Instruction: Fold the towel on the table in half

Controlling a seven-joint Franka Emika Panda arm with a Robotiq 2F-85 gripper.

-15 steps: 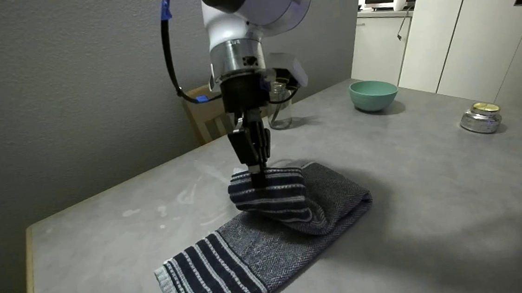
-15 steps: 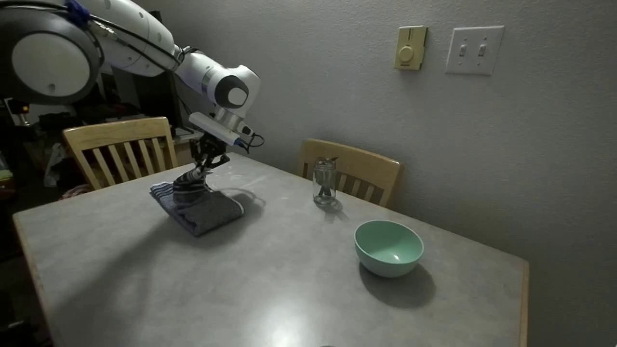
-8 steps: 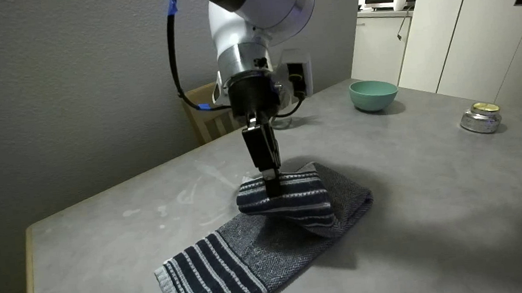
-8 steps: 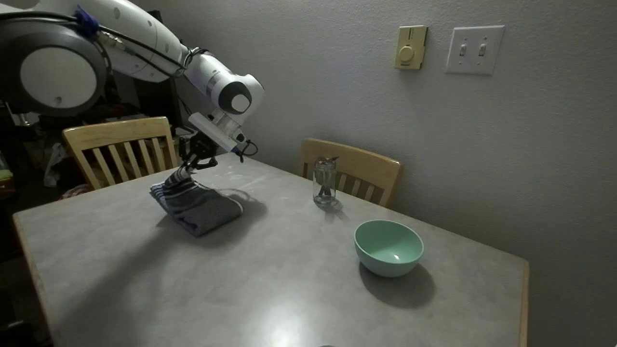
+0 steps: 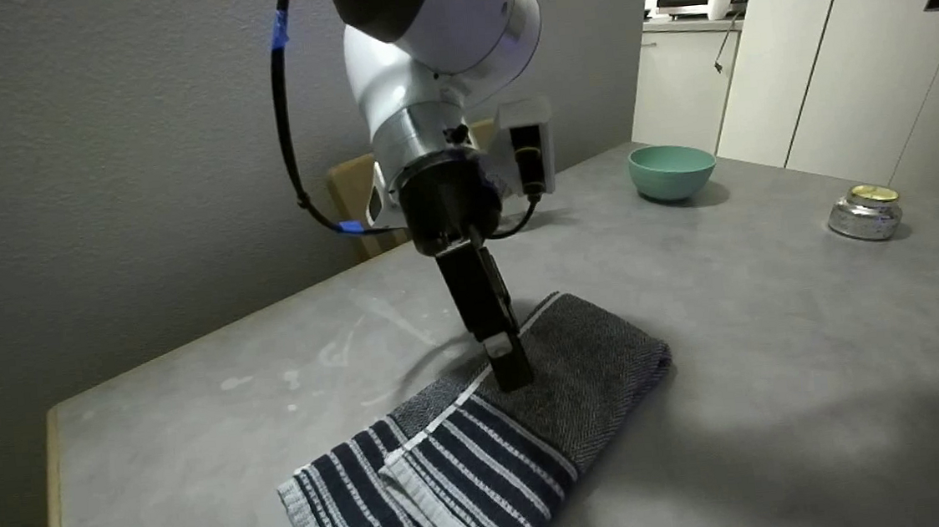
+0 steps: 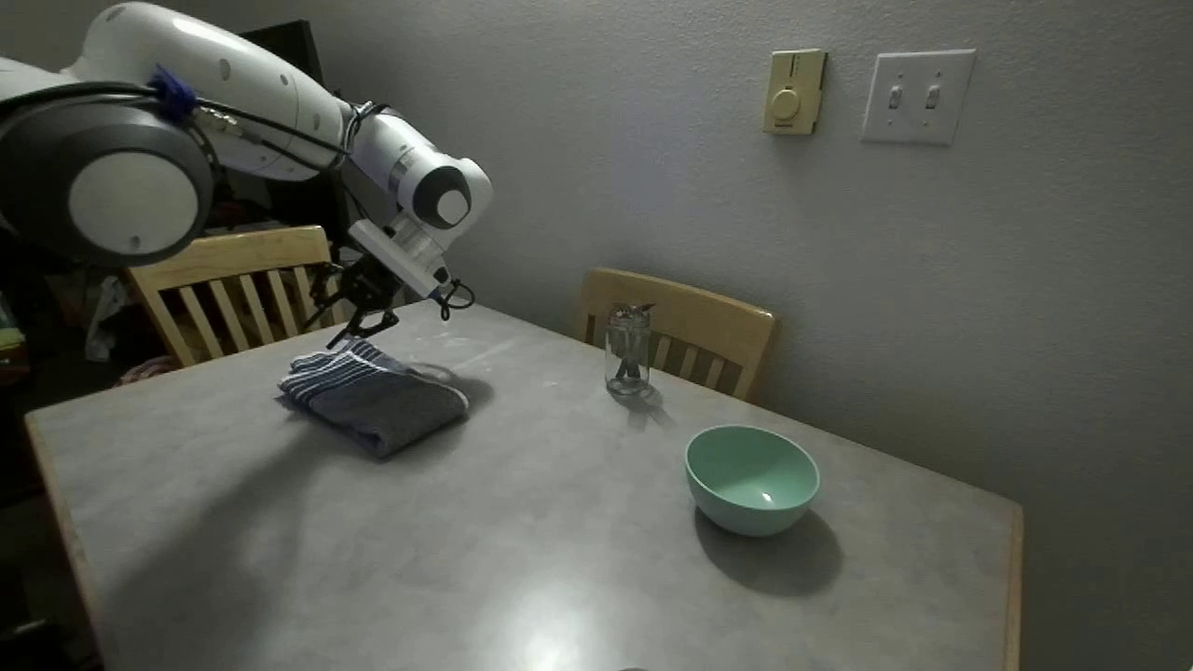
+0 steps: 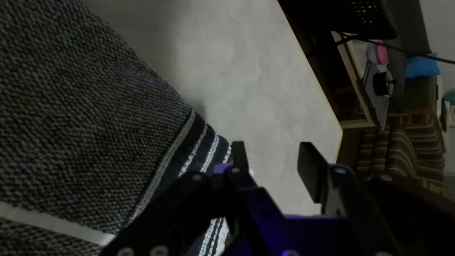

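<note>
The towel (image 5: 587, 371) lies folded over on the table (image 5: 775, 315), with its upper striped end on top of the lower striped end. The lower end sticks out past it on one side, so the two short ends do not line up. The towel also shows in an exterior view (image 6: 382, 401), with its striped ends slightly raised, and fills the left of the wrist view (image 7: 89, 124). My gripper (image 7: 273, 156) is open and empty, with table surface between its fingers. In an exterior view it hangs just above the towel's striped end (image 6: 321, 334).
A green bowl (image 6: 750, 480) and a glass jar with utensils (image 6: 627, 352) stand on the table. A silver jar with a yellow lid (image 5: 865, 211) stands farther along. Wooden chairs (image 6: 680, 317) are at the table's edges, and a wall runs behind.
The gripper has opened and let go of the towel's striped end. That end has dropped flat onto the lower layer. The gripper has moved away from it a little.
</note>
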